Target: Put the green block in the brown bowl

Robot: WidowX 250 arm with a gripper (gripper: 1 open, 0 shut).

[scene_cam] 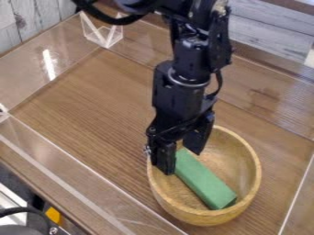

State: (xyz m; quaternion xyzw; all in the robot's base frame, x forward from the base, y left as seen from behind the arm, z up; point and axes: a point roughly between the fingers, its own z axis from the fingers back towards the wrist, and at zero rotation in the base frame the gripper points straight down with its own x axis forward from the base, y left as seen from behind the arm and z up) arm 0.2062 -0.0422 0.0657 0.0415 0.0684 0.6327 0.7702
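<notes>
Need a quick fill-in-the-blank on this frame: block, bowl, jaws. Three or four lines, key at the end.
1. The green block lies inside the brown ____.
2. The gripper hangs over the bowl with its jaws ____.
3. The bowl stands on a ____ table.
4. The jaws hold ____.

Missing words: bowl; open; wooden; nothing

The round light-brown wooden bowl (207,180) shows visible grain and a smooth, thick rim, and the small bright green block (205,184) inside it looks matt. The brown wood-grain surface (98,101) has a glossy sheen with pale reflections, while the black claw (179,154) looks like dull plastic or metal.
</notes>
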